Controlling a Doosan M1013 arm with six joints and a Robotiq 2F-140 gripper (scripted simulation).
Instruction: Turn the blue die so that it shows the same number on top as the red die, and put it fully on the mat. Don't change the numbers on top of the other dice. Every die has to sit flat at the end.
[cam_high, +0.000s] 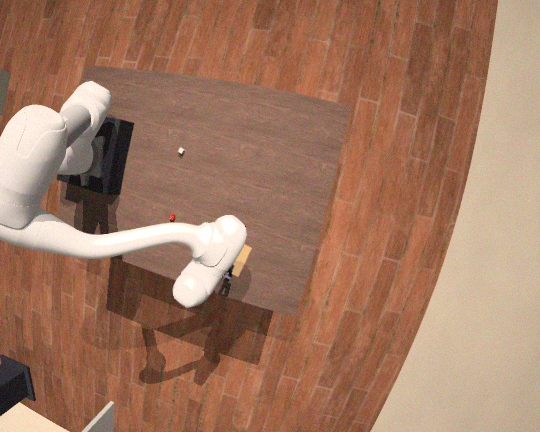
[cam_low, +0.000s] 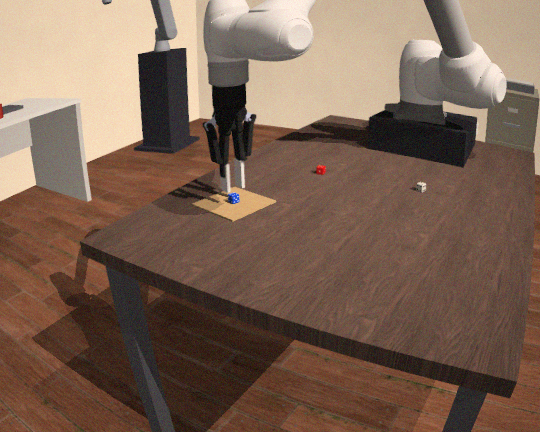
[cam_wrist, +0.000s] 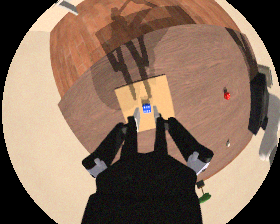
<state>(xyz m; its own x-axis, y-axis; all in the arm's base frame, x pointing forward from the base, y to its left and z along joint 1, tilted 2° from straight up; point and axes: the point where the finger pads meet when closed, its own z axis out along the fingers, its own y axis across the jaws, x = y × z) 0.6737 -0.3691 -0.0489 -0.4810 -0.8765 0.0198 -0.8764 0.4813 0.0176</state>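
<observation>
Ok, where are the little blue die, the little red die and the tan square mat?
little blue die (cam_low: 233, 198), exterior view, its front face.
little red die (cam_low: 321, 170), exterior view, its middle.
tan square mat (cam_low: 255, 204), exterior view, bare right part.
</observation>
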